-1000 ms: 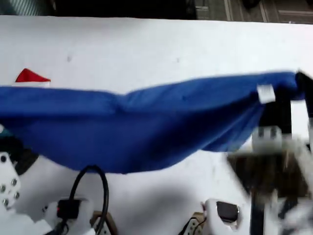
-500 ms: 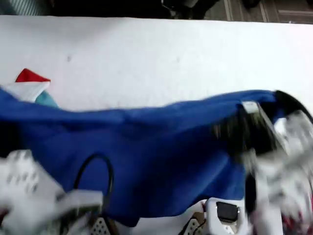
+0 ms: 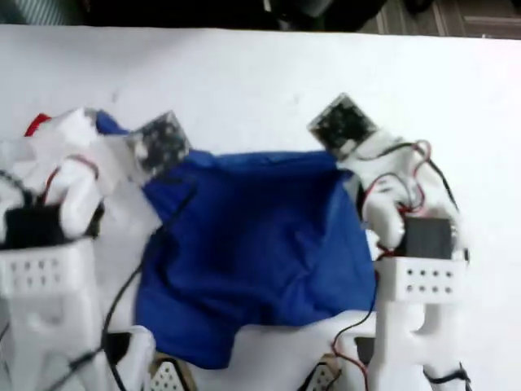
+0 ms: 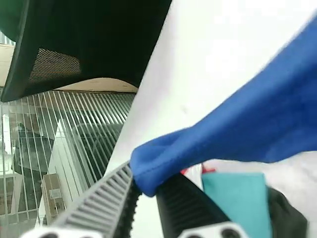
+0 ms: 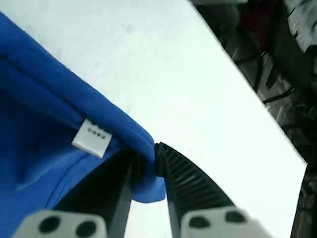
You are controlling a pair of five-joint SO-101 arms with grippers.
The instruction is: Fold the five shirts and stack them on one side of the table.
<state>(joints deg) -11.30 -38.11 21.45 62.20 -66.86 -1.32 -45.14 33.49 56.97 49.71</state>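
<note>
Blue shirt (image 3: 260, 244): I read it as soft matt cloth, faintly napped, with a seam visible near the edge. Its small white label (image 5: 91, 138) looks woven.

Table (image 3: 244, 73): white, smooth, matt.

Right gripper (image 5: 146, 152), at the shirt's 2 o'clock corner: black plastic fingers (image 5: 190, 181) with ribbed faces and a dull sheen.

Left gripper (image 4: 146, 187), at 10 o'clock: ribbed matt plastic.

Arm housing (image 3: 419, 281): white matt plastic.

Teal cloth (image 4: 235, 196): flat, matt.

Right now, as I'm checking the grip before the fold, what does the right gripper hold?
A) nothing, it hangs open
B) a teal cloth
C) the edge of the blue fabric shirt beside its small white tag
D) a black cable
C: the right wrist view shows the right gripper shut on the edge of the blue fabric shirt, close beside its small white tag.
</note>
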